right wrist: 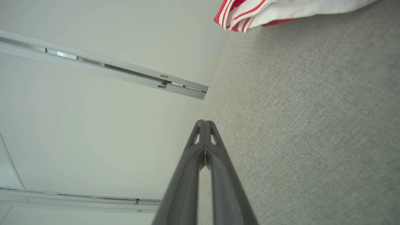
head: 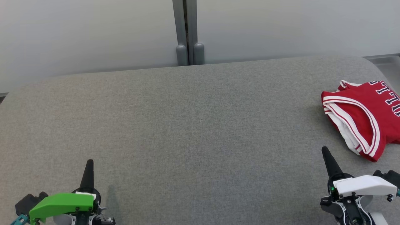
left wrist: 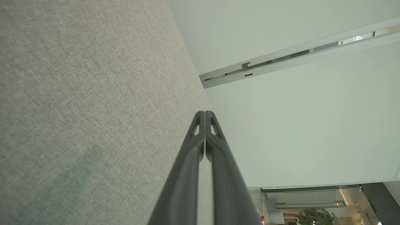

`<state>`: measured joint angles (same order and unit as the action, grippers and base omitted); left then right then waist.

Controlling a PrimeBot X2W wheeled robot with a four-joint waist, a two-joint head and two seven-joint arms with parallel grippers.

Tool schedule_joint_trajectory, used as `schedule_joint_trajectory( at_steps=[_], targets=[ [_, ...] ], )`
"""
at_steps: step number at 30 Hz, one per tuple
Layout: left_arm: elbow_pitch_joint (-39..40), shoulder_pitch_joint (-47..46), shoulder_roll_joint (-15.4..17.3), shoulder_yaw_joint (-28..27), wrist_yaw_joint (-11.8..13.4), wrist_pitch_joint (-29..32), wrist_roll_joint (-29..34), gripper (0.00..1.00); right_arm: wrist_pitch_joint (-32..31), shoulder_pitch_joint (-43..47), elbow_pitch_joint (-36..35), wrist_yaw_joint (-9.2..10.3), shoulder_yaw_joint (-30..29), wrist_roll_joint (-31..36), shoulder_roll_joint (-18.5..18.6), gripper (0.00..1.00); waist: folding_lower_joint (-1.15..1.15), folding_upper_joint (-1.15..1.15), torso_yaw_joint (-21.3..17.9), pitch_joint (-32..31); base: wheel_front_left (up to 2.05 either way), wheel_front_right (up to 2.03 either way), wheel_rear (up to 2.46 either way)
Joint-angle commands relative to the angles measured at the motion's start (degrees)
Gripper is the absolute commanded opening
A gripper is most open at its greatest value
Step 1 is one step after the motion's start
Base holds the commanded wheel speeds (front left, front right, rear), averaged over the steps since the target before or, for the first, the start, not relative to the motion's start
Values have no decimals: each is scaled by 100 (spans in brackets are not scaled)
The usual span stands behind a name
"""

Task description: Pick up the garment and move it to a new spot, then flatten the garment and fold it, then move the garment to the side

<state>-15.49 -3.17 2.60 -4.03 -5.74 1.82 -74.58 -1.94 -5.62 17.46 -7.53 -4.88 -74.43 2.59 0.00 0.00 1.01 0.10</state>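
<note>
Fingers (right wrist: pixel 187 175) pressed together over grey upholstery (right wrist: pixel 312 131) (garment (right wrist: pixel 281 9) at top edge)

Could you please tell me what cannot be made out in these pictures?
- Head view: the jersey is cut off by the right edge, so its lettering is incomplete.
- Head view: the jersey's white inside is mostly covered by its red outside.
- Right wrist view: the top edge cuts off the jersey.

Setting: office-type interior. Indicators: pale frosted partition panels (head: pixel 87 34) joined by a grey metal post (head: pixel 187 31), a grey fabric-covered bench (head: pixel 187 131), a glazed doorway (left wrist: pixel 309 197) with a potted plant (left wrist: pixel 312 217) beyond.
</note>
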Motion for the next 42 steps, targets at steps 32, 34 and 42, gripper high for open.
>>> schedule_joint_trajectory(
  at_steps=[32, 34, 42],
  targets=[
    [139, -314, 44, -228, -168, 412, -1492, 0, -400, -83, -316, 6, -149, -1508, 42, 0, 0, 0, -80, 6, 0, 0, 0],
    [141, -327, 43, -238, -176, 426, -1574, 0, -420, -83, -326, 6, -157, -1586, 43, 0, 0, 0, -85, 7, 0, 0, 0],
    [153, -347, 46, -265, -193, 490, -1793, 0, -481, -81, -367, 6, -177, -1807, 45, 0, 0, 0, -101, 8, 0, 0, 0]
  ],
)
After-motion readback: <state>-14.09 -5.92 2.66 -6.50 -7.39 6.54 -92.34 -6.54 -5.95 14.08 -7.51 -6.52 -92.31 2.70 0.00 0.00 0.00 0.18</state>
